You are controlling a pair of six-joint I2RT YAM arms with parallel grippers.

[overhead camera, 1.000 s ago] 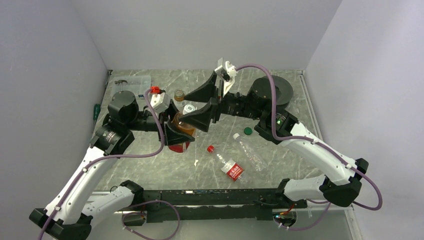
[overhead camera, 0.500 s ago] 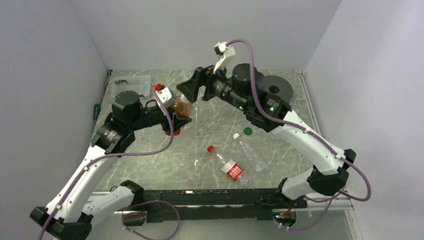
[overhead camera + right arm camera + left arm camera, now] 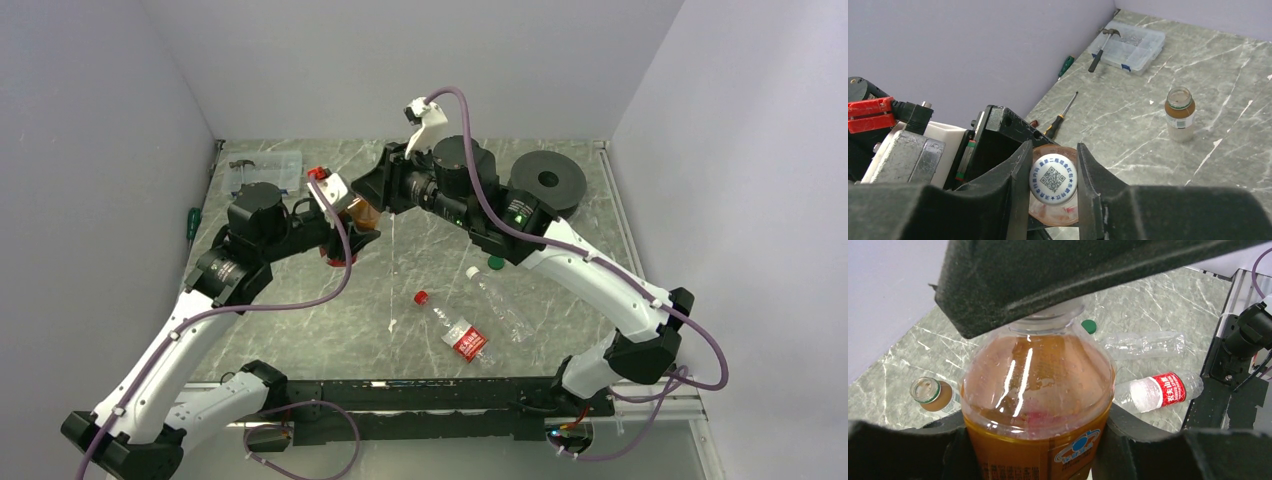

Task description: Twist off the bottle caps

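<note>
My left gripper (image 3: 345, 238) is shut on the amber bottle (image 3: 1038, 405), holding it off the table and tilted toward the right arm. My right gripper (image 3: 1053, 180) is shut on that bottle's white cap (image 3: 1053, 176), one finger (image 3: 1018, 180) on each side. A loose green cap (image 3: 495, 263) lies on the table. A plain bottle (image 3: 500, 300) with a white cap (image 3: 471, 271) lies beside a red-labelled bottle (image 3: 462, 337) with a red cap (image 3: 421, 297). The short bottle (image 3: 1180, 114) stands upright with an open mouth.
A large black spool (image 3: 545, 182) sits at the back right. A clear box (image 3: 262, 170) with a hammer (image 3: 1100, 42) is at the back left. Screwdrivers (image 3: 1063, 115) lie along the left wall.
My right gripper swung toward the back onto the top of the amber bottle and closed on its white cap. My left gripper moved the bottle down and toward the back.
</note>
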